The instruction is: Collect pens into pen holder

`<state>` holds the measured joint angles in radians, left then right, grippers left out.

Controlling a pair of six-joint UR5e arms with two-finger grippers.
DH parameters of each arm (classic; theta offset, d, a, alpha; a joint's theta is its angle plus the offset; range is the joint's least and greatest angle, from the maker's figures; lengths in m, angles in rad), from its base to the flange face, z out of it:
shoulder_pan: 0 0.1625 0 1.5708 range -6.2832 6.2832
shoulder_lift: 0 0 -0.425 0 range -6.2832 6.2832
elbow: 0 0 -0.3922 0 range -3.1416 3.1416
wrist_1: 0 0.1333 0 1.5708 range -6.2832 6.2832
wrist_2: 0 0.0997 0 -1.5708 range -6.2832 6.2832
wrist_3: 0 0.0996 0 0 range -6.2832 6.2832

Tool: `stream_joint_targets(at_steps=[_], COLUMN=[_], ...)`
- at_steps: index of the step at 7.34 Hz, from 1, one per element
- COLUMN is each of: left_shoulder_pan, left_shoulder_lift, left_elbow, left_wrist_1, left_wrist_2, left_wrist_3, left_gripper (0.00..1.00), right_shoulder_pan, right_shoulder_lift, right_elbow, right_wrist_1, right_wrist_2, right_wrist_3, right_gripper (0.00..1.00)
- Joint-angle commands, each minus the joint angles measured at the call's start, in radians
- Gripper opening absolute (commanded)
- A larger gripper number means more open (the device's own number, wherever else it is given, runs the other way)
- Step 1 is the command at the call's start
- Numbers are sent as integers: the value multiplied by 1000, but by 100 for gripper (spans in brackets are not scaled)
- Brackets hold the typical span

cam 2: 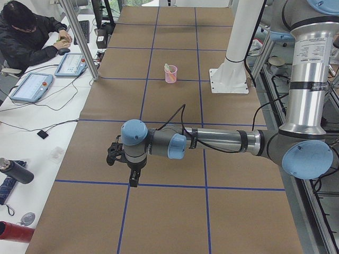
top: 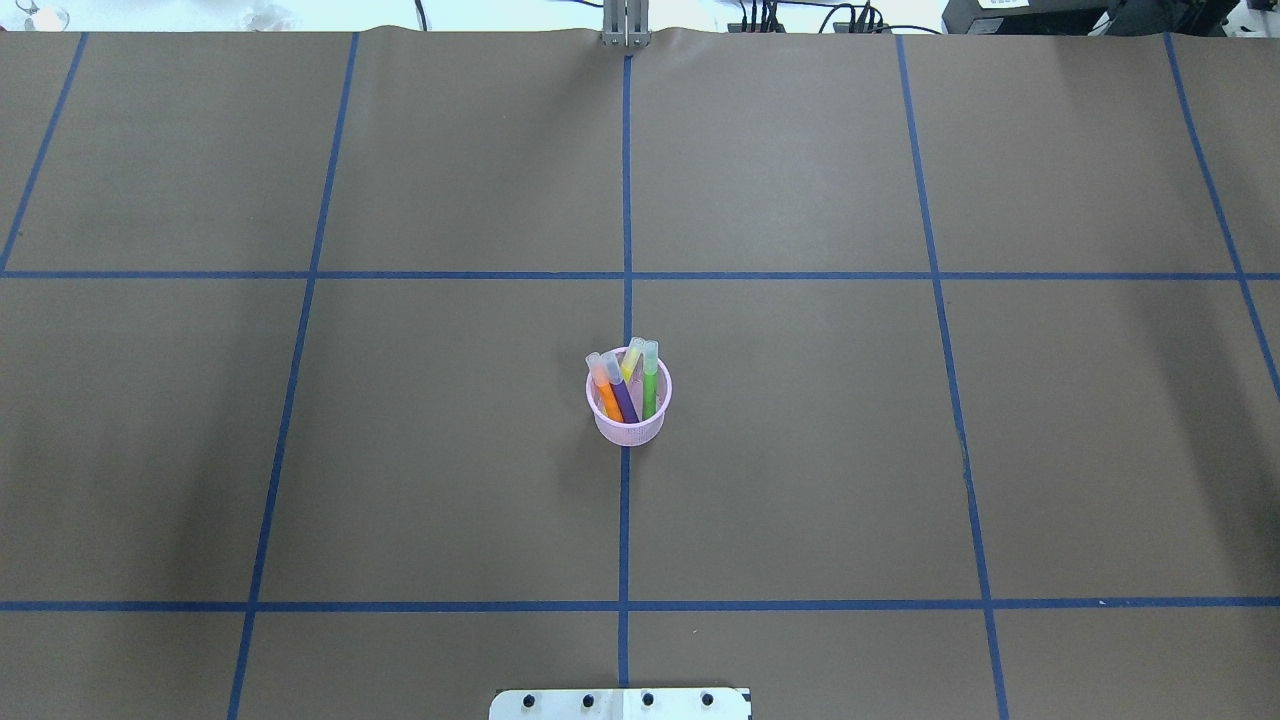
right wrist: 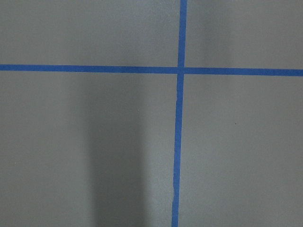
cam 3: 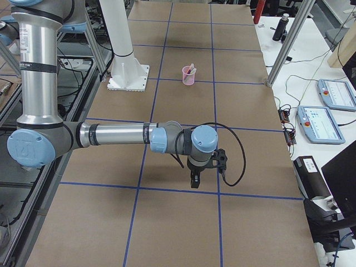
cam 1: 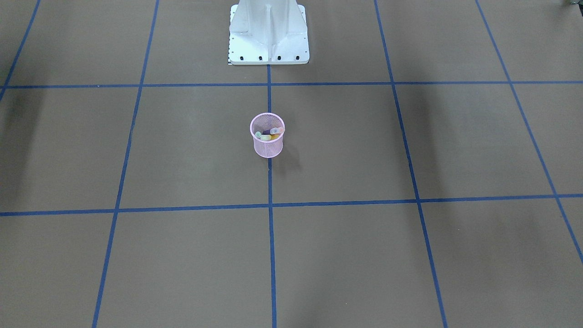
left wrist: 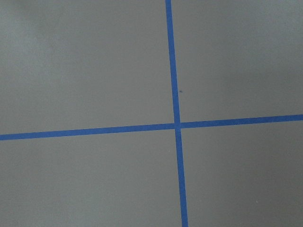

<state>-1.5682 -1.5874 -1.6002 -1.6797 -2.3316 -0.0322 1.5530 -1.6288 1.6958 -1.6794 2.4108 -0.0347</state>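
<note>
The pink mesh pen holder (top: 628,427) stands upright at the table's middle, on the centre blue tape line; it also shows in the front view (cam 1: 268,146) and both side views (cam 2: 170,77) (cam 3: 188,78). The orange pen (top: 607,394), purple pen (top: 624,399), green pen (top: 650,391) and yellow pen (top: 632,361) stand inside it, caps up. My left gripper (cam 2: 132,179) and right gripper (cam 3: 194,181) hang far from the holder over bare table, each seen only from the side; I cannot tell whether they are open or shut. Both wrist views show only table.
The white robot base plate (cam 1: 268,41) sits behind the holder. Blue tape lines (left wrist: 176,125) grid the brown table. An operator (cam 2: 26,37) sits at a side bench with teach pendants (cam 2: 32,87) (cam 3: 320,125). A metal post (cam 3: 281,53) stands at the table's edge.
</note>
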Motion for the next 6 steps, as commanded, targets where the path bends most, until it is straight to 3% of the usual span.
stream_joint_targets(at_steps=[1, 6], left_shoulder_pan=[5, 13], left_shoulder_lift=[0, 0], left_elbow=[2, 9], left_wrist_1=[0, 0], left_wrist_2=[2, 3], left_wrist_3=[0, 0], left_gripper=[100, 100], right_shoulder_pan=[-1, 1], right_shoulder_lift=[-2, 9], right_elbow=[1, 1], right_wrist_1=[1, 1], right_wrist_2=[1, 1], right_wrist_3=[-2, 1], right_gripper=[100, 100])
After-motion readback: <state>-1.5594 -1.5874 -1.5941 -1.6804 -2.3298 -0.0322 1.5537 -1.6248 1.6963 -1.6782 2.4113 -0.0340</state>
